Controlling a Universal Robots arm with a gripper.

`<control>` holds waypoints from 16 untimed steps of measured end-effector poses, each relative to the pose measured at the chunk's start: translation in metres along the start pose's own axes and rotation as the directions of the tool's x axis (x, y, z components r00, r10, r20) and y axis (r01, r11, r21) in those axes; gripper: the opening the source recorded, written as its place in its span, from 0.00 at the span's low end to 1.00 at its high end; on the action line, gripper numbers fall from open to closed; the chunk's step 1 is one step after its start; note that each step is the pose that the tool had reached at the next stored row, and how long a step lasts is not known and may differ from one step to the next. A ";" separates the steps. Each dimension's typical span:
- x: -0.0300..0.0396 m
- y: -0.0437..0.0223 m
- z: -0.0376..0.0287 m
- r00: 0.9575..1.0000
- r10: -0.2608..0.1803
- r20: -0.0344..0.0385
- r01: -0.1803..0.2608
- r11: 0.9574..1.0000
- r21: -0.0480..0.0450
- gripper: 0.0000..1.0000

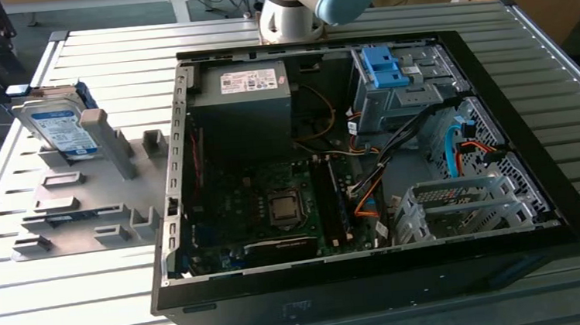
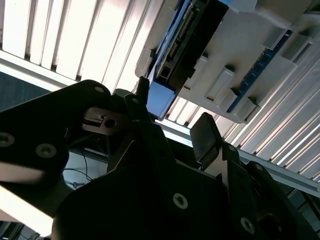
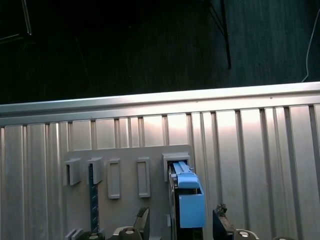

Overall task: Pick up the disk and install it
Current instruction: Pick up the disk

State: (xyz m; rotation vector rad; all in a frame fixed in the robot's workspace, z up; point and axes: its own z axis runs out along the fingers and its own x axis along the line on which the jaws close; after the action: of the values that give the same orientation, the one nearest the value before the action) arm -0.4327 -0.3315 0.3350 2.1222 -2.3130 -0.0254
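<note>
The disk (image 1: pixel 59 126) is a silver drive with a white and blue label and blue rails. It stands on edge in a slot of the grey holder plate (image 1: pixel 87 213), at the exterior view's left. In the first wrist view the disk (image 3: pixel 187 195) is seen edge-on with its blue rail toward the camera. My gripper (image 3: pixel 181 222) is open, one dark fingertip to each side of the disk's line, and it holds nothing. In the second wrist view the gripper (image 2: pixel 172 117) hangs apart from the disk (image 2: pixel 192 35). The arm (image 1: pixel 304 2) rises at the back of the table.
An open computer case (image 1: pixel 171 164) lies on the slatted metal table (image 1: pixel 573 70). Inside are a dark power supply box (image 1: pixel 248 96), a drive cage with a blue latch (image 1: pixel 387 69), a grey metal cage (image 1: pixel 459 203), a motherboard and loose cables.
</note>
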 end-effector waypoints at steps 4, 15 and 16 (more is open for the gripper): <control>-0.0019 0.0012 0.0070 1.000 0.000 0.000 0.000 1.000 0.000 0.60; -0.0033 0.0045 0.0216 1.000 -0.013 0.000 0.013 1.000 0.000 0.60; -0.0033 0.0045 0.0216 1.000 -0.013 0.000 0.013 1.000 0.000 0.60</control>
State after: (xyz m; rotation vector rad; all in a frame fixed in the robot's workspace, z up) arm -0.4371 -0.3276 0.3135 2.1369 -2.2991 -0.0255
